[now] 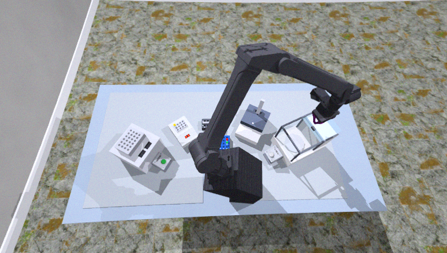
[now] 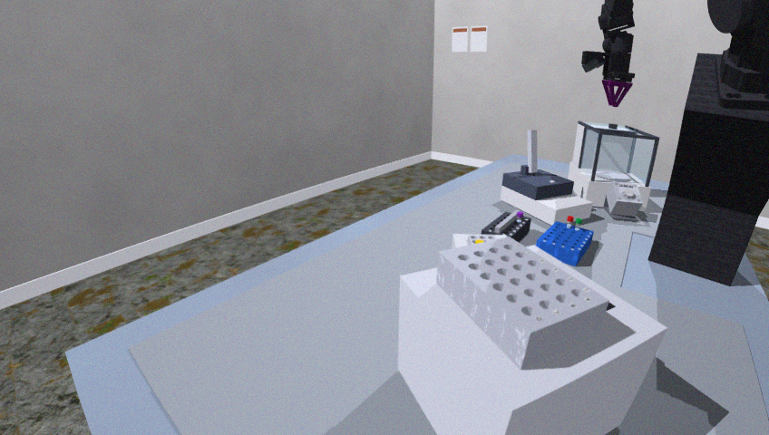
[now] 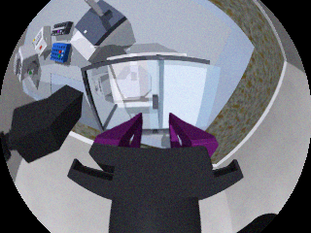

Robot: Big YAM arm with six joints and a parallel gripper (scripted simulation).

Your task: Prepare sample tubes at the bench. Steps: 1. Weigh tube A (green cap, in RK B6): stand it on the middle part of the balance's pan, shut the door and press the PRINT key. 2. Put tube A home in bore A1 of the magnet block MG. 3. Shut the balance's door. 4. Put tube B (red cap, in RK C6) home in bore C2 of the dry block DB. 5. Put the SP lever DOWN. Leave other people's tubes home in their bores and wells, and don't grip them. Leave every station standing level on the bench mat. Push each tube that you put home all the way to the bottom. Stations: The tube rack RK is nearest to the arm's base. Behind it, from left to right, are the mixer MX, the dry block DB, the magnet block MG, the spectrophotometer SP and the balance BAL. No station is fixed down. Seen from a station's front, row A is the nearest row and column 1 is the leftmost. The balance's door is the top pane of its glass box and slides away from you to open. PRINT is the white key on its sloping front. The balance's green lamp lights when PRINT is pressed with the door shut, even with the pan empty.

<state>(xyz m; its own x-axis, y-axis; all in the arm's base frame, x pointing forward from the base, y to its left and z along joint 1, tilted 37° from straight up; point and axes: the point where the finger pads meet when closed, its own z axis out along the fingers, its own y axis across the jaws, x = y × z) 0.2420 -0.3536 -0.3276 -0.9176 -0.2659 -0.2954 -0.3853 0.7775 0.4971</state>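
My gripper is partly open and empty, above the balance. The balance's door pane lies slid toward the back, so the front part of the top is open. Its handle is near the fingertips in the wrist view. The pan shows no tube. The PRINT key is on the sloping front. Green-capped tube A and red-capped tube B stand in the blue rack. The SP lever stands up.
The spectrophotometer stands left of the balance. The magnet block holds a purple-capped tube. The dry block holds a yellow-capped tube. The mixer stands far left. My arm hides part of the rack in the top view.
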